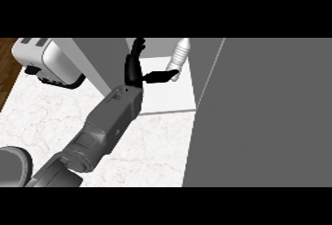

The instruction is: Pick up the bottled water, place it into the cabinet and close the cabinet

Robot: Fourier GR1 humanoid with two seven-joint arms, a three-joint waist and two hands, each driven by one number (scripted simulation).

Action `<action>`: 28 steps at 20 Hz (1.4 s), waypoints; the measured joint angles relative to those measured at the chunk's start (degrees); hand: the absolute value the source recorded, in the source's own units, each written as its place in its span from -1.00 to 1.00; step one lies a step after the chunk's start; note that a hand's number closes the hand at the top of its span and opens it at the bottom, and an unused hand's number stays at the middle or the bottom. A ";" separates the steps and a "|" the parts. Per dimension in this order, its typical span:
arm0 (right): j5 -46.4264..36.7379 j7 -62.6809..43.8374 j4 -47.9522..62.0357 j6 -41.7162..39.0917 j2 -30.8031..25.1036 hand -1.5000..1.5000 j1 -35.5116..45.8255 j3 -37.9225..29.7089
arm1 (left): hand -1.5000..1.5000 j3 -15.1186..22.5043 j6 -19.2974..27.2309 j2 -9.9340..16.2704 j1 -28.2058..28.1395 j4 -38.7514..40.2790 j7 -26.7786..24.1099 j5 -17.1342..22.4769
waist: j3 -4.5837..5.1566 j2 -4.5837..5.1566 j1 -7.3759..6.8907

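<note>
Bottled water (179, 55): stands upright on the white cabinet floor, toward the back of the opening, close to the right-hand wall; pale, with a ribbed body and a narrower top.
Cabinet (170, 94): open toward the viewer; a white floor panel shows between a grey left wall and a large grey panel at the right.
Grey panel (259, 114): fills the right part of the view from top to bottom, its left edge running beside the bottle; whether it is the cabinet's door or its side cannot be told.
Left hand (137, 66): black, reaching into the cabinet opening; long fingers extend straight up along the left wall, while the thumb juts out to the right.
Thumb (159, 76): its tip lies at the bottle's lower part, touching or just beside it; contact cannot be judged.
Hand state: spread, with fingers straight, curled round nothing.
Left forearm (107, 125): grey, running diagonally from the lower left up to the cabinet's front edge.
Right hand: does not show anywhere in the view.
Tabletop (149, 145): pale marble, lying under the forearm in front of the cabinet.
Toaster (40, 55): white with a black base, at the upper left on the tabletop, well apart from the bottle.
</note>
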State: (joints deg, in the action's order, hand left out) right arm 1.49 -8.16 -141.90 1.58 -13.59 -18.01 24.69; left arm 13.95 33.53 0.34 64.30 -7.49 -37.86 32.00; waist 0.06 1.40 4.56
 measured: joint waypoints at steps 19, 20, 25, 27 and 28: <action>0.71 1.16 0.03 -2.06 0.01 -1.00 -1.36 -3.59 | -1.00 -1.45 -18.26 -0.28 1.69 -4.71 -2.65 0.76 | -0.03 -0.66 -1.32; 0.71 1.16 0.05 -1.94 0.28 -1.00 -1.26 -3.54 | -1.00 -1.36 -19.26 -0.29 1.73 -5.48 -2.15 1.04 | -0.04 -0.74 -1.50; 0.47 2.38 -0.24 -2.33 0.37 -1.00 -3.77 -2.73 | -1.00 -0.47 -22.47 -0.33 -2.30 -10.92 -1.30 3.03 | -0.05 -1.27 -2.51; 0.16 0.62 -0.22 -1.75 0.86 -1.00 -2.18 -2.03 | -1.00 1.35 -21.78 -0.33 -4.22 -15.12 0.04 4.62 | -0.05 -1.42 -2.92; 0.04 0.43 -0.27 -1.60 0.86 -1.00 -2.10 -2.03 | -1.00 1.81 -21.79 -0.34 -5.24 -17.35 1.06 4.81 | -0.04 -1.56 -3.37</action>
State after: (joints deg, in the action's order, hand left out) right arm 1.53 -7.73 -142.17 -0.03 -12.73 -20.12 22.66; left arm 15.76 11.74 0.00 59.06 -24.84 -36.80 36.81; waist 0.02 -0.16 1.19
